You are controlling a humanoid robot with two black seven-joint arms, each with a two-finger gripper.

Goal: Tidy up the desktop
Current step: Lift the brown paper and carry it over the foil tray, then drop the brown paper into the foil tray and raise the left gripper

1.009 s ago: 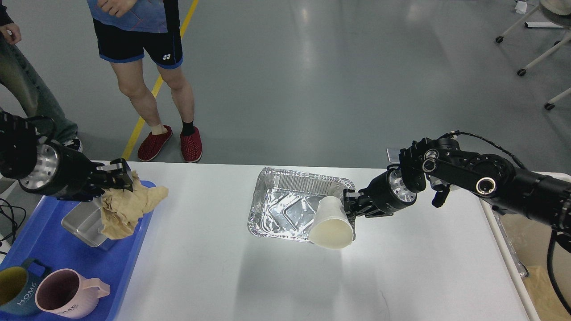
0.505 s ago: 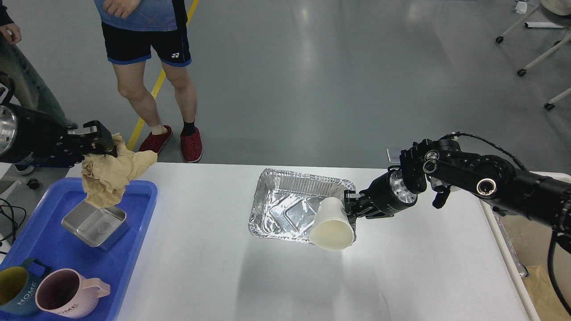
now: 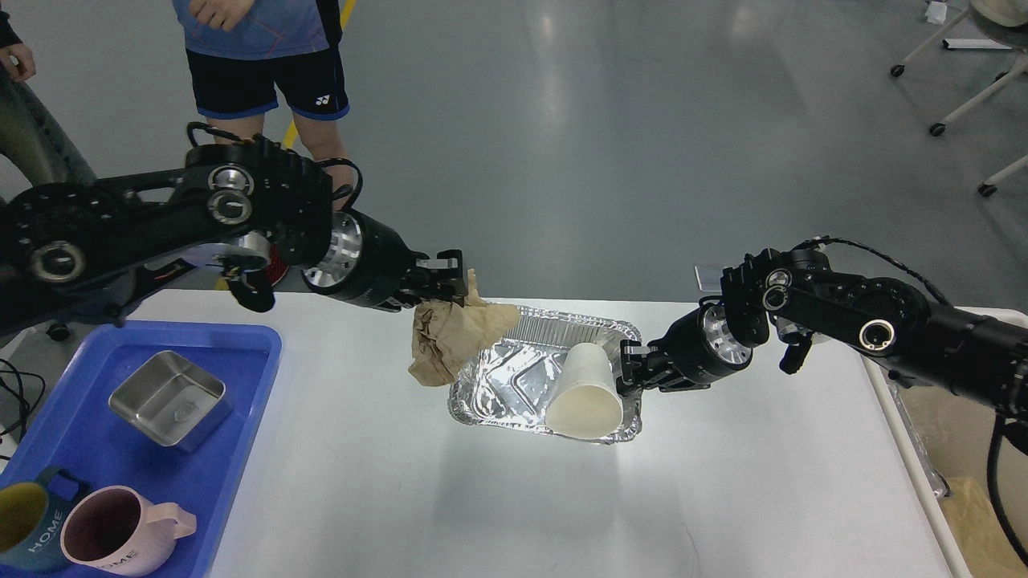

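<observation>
Since half a second ago, the left gripper [image 3: 450, 281] has swept from above the blue tray [image 3: 48, 449] at the near left across to the far middle of the desktop [image 3: 385, 482]. Its fingers pinch a crumpled tan paper [image 3: 454, 333], which now hangs at the left rim of the foil tray [image 3: 514, 321]. That move has uncovered the small steel box [image 3: 170, 397] in the blue tray, beside a pink mug [image 3: 120, 534] and a dark blue mug [image 3: 28, 526]. On the right, the right gripper [image 3: 628, 368] holds a white paper cup [image 3: 585, 392]. This cup is still tilted, in the air above the foil tray's right end. The wide white desktop fills the near half of the view, under both trays.
</observation>
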